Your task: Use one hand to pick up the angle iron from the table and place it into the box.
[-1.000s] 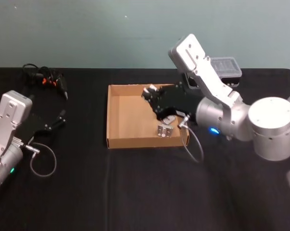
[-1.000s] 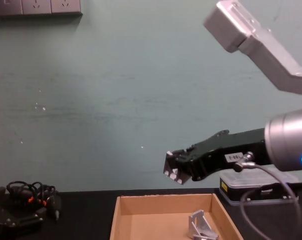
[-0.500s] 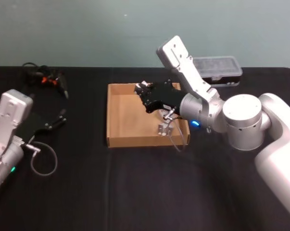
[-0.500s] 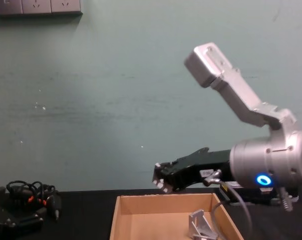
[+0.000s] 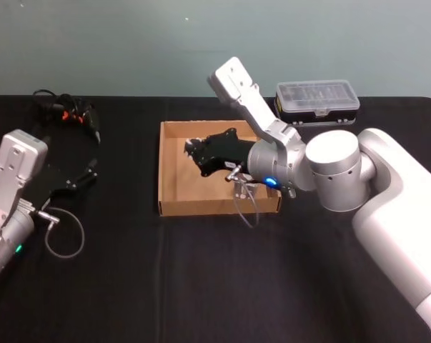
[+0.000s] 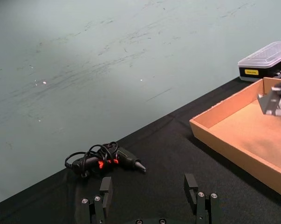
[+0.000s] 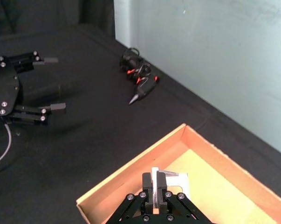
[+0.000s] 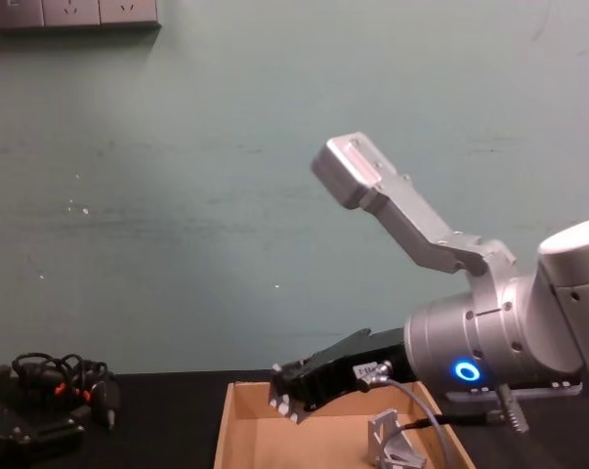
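Nearest, find the left gripper (image 5: 86,177) parked low at the left on the table (image 5: 201,286), fingers spread wide and holding nothing; no trouble expected there so long as it is left idle

Next out, note the box (image 5: 160,171) at mid-table and the angle iron (image 8: 392,442) standing inside it, close to the front right corner. Looks placed, but treat the job as not yet done and the release as the risky part

Just beside that piece, watch the grey cable loop (image 5: 247,209) hanging from the right wrist and drooping across the front wall. Could hook the wall or the bracket on a careless pull and tip the iron over, or drag it out with the tray

Farther in, see the right gripper (image 5: 192,151) low over the left-middle of the box floor, fingers closed on a second angle iron, well apart from the first. After the release, lift before swinging sideways; otherwise expect a knock against the low cardboard wall, light enough by the look of it to slide on the black cloth

Beyond the box, mind the clear-lidded plastic case (image 5: 316,96) behind the right arm's silver link: a wide sweep back to the right could nudge it

Farthest left, ignore the tool with its tangled cord (image 5: 68,116), well out of reach of any of this
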Tool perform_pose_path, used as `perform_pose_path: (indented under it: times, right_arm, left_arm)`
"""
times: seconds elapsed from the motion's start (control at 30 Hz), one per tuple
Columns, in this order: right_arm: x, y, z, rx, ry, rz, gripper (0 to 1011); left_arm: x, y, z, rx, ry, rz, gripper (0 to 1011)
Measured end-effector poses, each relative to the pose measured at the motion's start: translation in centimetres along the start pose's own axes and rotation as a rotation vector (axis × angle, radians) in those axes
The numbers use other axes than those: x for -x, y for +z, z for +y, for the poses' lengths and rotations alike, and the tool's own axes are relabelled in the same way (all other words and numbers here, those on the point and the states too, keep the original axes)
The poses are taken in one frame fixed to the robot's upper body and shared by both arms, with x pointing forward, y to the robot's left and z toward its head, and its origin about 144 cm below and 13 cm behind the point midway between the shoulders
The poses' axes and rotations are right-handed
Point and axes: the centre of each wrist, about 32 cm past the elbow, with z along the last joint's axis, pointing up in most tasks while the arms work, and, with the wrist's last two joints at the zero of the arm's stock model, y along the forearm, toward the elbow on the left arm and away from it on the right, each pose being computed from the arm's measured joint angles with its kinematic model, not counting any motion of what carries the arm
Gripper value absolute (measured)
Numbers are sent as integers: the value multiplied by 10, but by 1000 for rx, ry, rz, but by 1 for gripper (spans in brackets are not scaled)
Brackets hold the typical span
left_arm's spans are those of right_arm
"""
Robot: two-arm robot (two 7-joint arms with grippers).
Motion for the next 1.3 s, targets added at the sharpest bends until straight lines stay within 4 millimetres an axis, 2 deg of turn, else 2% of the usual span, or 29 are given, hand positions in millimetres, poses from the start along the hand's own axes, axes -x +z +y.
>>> perform_pose_path:
  times: [0.43,1.27,1.3]
  right_arm:
    - [-3,5,8,93,34,24,57]
    - [-5,-3,9,153,64,51,58]
    - [-5,-4,9,154,65,52,86]
  left_arm:
    - [0,0,0,0,0,0,1011]
    - [0,0,0,0,0,0,1011]
    - [0,0,0,0,0,0,1011]
